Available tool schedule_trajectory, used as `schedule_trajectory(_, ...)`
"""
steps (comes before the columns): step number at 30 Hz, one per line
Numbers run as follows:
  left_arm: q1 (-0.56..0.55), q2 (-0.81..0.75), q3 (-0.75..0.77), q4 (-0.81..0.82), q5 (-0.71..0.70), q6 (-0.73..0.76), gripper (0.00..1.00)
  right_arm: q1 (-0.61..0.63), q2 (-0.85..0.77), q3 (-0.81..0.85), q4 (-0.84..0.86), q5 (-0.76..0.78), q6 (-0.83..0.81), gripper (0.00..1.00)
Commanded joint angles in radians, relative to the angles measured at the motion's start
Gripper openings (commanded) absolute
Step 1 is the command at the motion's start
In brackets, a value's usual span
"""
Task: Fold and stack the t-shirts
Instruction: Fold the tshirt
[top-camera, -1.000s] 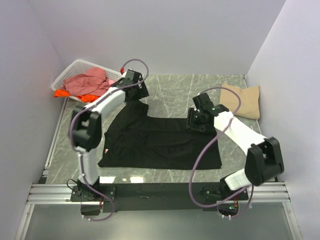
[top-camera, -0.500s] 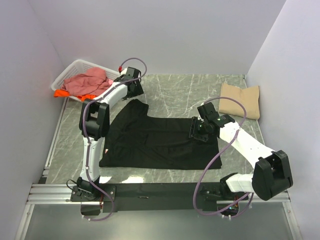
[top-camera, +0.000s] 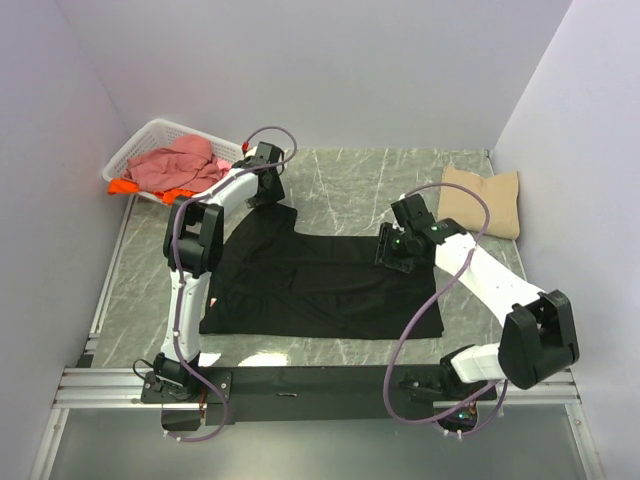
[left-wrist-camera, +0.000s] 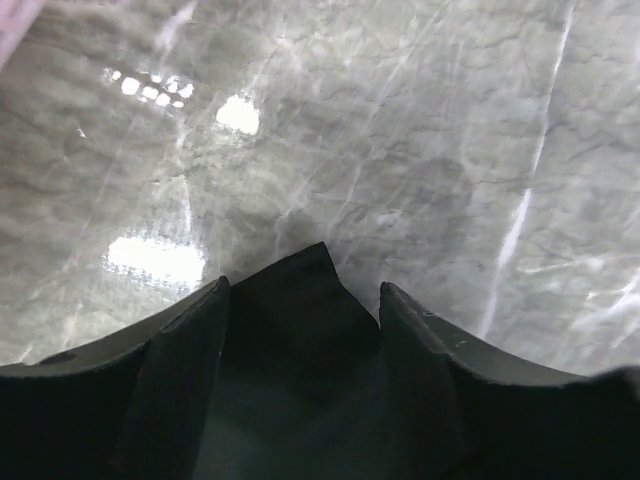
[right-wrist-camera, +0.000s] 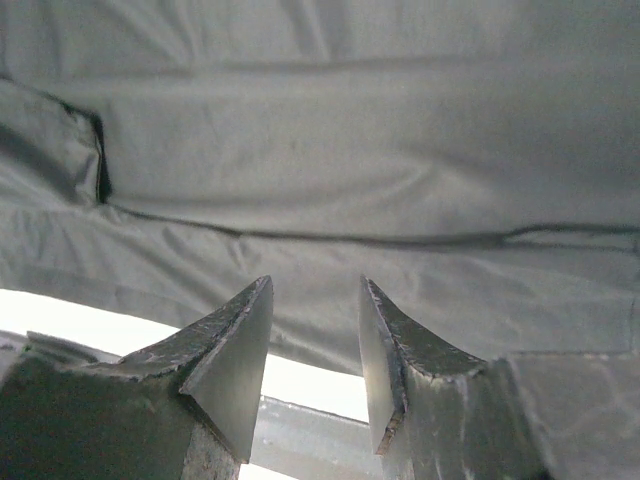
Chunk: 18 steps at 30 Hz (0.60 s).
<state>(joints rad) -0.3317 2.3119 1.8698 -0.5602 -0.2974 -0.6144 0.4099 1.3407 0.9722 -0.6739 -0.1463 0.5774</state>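
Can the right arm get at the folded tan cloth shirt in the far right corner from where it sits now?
Probably yes. Only bare marble table lies between the right gripper and the folded tan cloth shirt. The jaws stand apart with nothing between them.

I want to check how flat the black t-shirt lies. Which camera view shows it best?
The top external view: nearly the whole black t-shirt shows, spread on the table. The left wrist view shows only one pointed corner; the right wrist view shows a close patch with seams and creases.
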Motion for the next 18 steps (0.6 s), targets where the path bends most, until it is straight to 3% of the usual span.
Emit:
schedule_trajectory(1, -0.006, 0.017, 0.037, -0.013, 0.02, 0.024, 0.64, -0.005, 0.044, 0.075, 0.004, 0.06, -0.03, 0.47)
schedule_trajectory(11, -0.004, -0.003, 0.017, -0.014, 0.012, 0.027, 0.26, -0.184, 0.233, 0.244, 0.025, 0.145, -0.103, 0.47)
schedule_trajectory(18, -0.004, -0.037, 0.008, -0.009, 0.027, 0.033, 0.14, -0.282, 0.366, 0.318, 0.053, 0.231, -0.152, 0.47)
